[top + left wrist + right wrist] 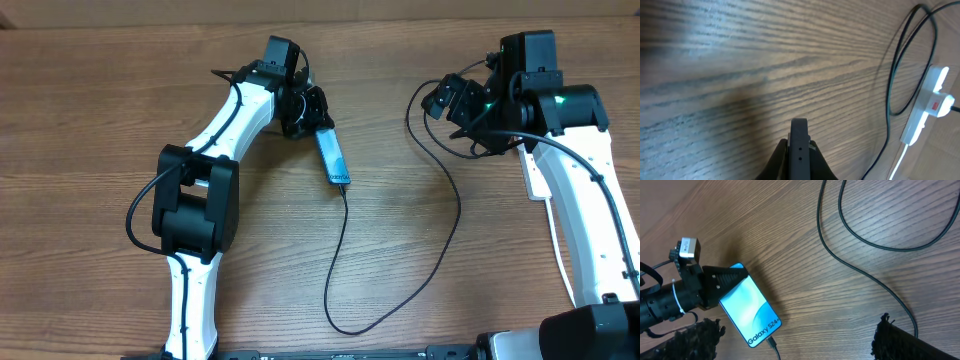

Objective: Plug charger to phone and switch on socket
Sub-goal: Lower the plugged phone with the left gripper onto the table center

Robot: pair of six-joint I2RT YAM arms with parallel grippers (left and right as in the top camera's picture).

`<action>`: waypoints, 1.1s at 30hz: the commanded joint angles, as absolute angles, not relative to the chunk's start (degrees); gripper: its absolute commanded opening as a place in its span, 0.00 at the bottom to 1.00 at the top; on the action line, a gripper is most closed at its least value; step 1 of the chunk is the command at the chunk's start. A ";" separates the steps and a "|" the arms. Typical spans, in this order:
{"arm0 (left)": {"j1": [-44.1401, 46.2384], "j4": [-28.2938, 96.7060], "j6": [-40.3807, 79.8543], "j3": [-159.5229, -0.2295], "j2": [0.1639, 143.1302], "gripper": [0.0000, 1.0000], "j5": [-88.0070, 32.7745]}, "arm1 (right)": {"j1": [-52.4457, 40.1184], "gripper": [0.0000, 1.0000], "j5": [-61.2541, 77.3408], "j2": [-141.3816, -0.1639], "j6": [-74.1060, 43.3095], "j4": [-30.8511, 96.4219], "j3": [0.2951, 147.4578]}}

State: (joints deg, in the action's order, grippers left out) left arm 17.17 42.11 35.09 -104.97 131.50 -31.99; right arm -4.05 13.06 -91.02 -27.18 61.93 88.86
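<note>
The left pincer (315, 115) is closed tight on the phone (747, 307), gripping it at the end away from the "Galaxy S24+" lettering. The phone's blue-cyan screen faces up. In the left wrist view only the phone's dark edge shows, standing between the 2 fingers (780, 156) above the wooden bench (90, 90). Whether the phone touches the bench cannot be told.

The charger (875, 280) meets the lettered end of the phone, its connector tip (771, 342) sitting against the port there. In the overhead view the thin black cable runs down from the phone, makes 1 wide loop near the front edge of the bench and climbs toward the right pincer (448, 103).

The right pincer hangs with its jaws spread as wide as they go and holds nothing. Its 2 dark fingers (692, 340) frame the lower corners of the right wrist view, and the cable passes just beside the right-hand one.

The socket (930, 102), a white power strip with a red-marked plug in it, lies on the bench at the right edge of the left wrist view. Its thick white cord (899, 161) trails off and the black cable curves just beside it.
</note>
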 commanded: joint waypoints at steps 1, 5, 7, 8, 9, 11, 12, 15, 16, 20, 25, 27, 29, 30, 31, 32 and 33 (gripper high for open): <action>17.39 43.35 32.36 -105.14 130.02 0.04 -32.47 | -3.62 1.00 12.45 -89.80 -26.92 61.63 89.47; 17.41 43.46 32.08 -105.14 130.02 0.04 -32.62 | -3.62 1.00 12.47 -89.80 -26.92 61.63 89.47; 17.45 43.44 31.90 -105.14 130.04 0.04 -32.58 | -3.62 1.00 12.47 -89.80 -26.92 61.60 89.47; 17.56 43.42 31.66 -105.14 130.04 0.04 -32.49 | -3.62 1.00 12.47 -89.80 -26.94 61.60 89.47; 17.67 43.42 31.66 -105.14 130.04 0.04 -32.38 | -3.62 1.00 12.47 -89.80 -26.92 61.60 89.47; 17.89 43.40 31.64 -105.14 130.04 0.04 -32.38 | -3.62 1.00 12.47 -89.80 -26.92 61.63 89.47; 18.00 43.24 31.64 -105.14 130.04 0.04 -32.34 | -3.62 1.00 12.47 -89.80 -26.92 61.65 89.47; 18.20 43.18 31.68 -105.14 130.04 0.04 -30.83 | -3.62 1.00 12.45 -89.80 -26.92 61.65 89.47; 18.31 43.31 31.68 -105.14 130.08 0.04 -30.15 | -3.62 1.00 12.45 -89.80 -26.92 61.65 89.47; 18.72 43.48 31.70 -105.14 130.69 0.04 -30.04 | -3.62 1.00 12.45 -89.80 -26.92 61.65 89.47; 19.57 43.55 31.70 -105.14 133.29 0.04 -30.15 | -3.62 1.00 12.43 -89.80 -26.89 61.65 89.41; 19.57 43.55 31.70 -105.14 133.84 0.04 -31.16 | -3.62 1.00 12.43 -89.80 -26.89 61.67 89.32; 19.57 43.46 31.70 -105.14 133.97 0.04 -31.14 | -3.62 1.00 12.43 -89.80 -26.89 61.65 89.32; 19.57 43.46 31.70 -105.14 133.97 0.04 -31.11 | -3.62 1.00 12.43 -89.80 -26.89 61.65 89.32; 19.57 43.48 31.68 -105.14 133.97 0.04 -31.05 | -3.62 1.00 12.43 -89.80 -26.89 61.65 89.32; 19.57 43.51 31.68 -105.14 134.02 0.04 -30.89 | -3.62 1.00 12.43 -89.80 -26.89 61.65 89.32; 19.59 43.51 31.66 -105.14 134.13 0.04 -30.85 | -3.62 1.00 12.43 -89.80 -26.89 61.63 89.32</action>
State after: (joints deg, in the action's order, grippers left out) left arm 19.16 43.46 32.58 -104.97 133.84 -29.52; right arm -4.05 13.06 -91.02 -27.16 61.95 88.86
